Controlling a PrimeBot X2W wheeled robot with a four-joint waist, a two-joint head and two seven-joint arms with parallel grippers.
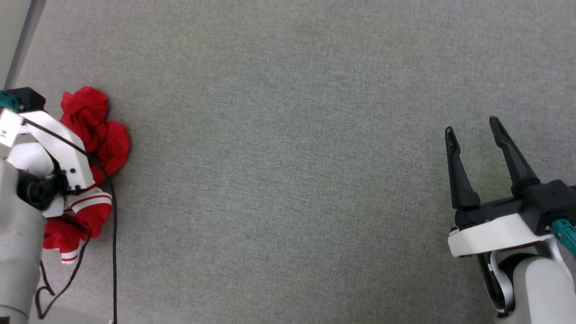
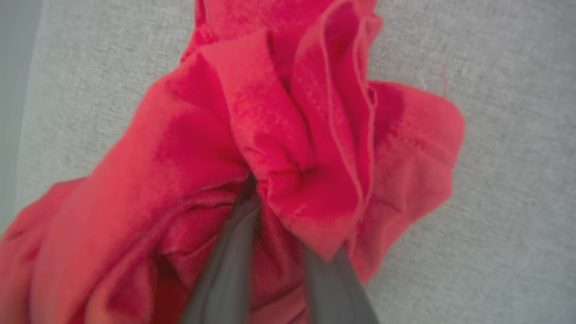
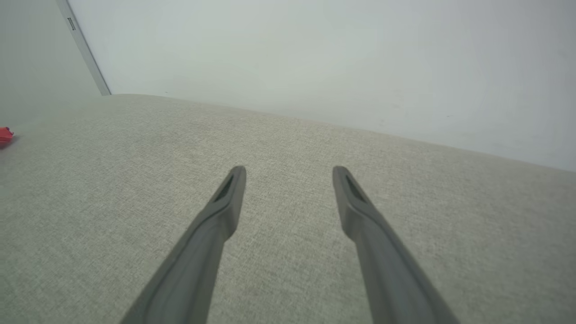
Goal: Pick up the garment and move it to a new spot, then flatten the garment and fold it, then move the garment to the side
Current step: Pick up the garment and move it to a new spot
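Closest to the lens in the left wrist view, the left gripper has its two dark fingers drawn narrow on a bunched fold of the red jersey. The cloth puckers between them, and both tips are buried in fabric. The right finger is largely covered by a hanging flap.

In the head view the jersey lies crumpled at the far left of the grey woven surface. A red sleeve with red-and-white striped trim shows at its near end. The left arm's white wrist and grey forearm cover the middle of the heap, so its full outline is hard to make out. A black cable runs down beside it.

Well apart, at the lower right, the right gripper holds nothing, with its fingers spread wide above bare weave. Its own camera shows the same spread fingers and a cut-off red scrap of the jersey at the left edge.

The surface is an even, flat grey weave. It ends at a pale, plain wall, with a grey upright strip at the far left corner.
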